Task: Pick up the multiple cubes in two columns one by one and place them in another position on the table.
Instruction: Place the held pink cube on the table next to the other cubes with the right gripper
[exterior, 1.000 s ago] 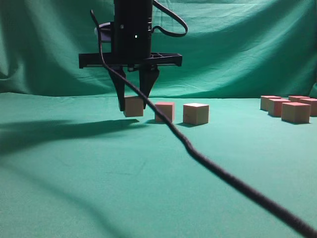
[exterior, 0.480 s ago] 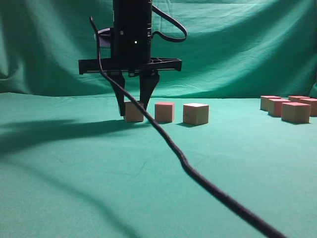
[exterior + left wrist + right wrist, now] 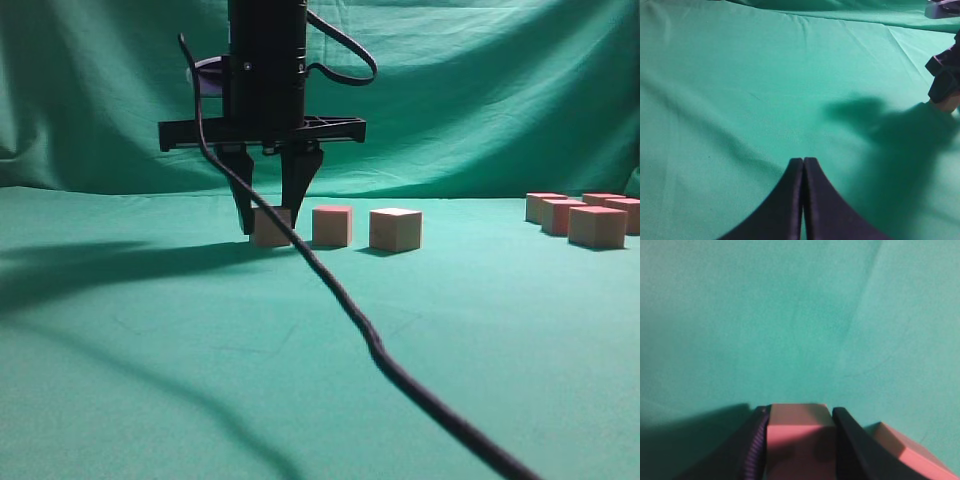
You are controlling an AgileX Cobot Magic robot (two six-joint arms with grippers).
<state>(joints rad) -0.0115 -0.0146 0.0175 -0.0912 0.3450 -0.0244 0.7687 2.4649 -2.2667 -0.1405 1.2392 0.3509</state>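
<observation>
**Placement at risk: neighbouring cube and trailing cable**

The right gripper (image 3: 270, 222) is clamped on a cube (image 3: 270, 227) that sits at or just above the table (image 3: 150, 340); contact cannot be confirmed. A second cube (image 3: 332, 225) lies just beside it at 3 o'clock, a third (image 3: 395, 229) further along, and a cluster (image 3: 590, 215) far off at 3 o'clock. If the fingers spread wide on release, the outer one may nudge the neighbour. The black cable (image 3: 380, 350) could drag across the row. The left gripper (image 3: 803, 200) is pressed closed, holding nothing.
</observation>
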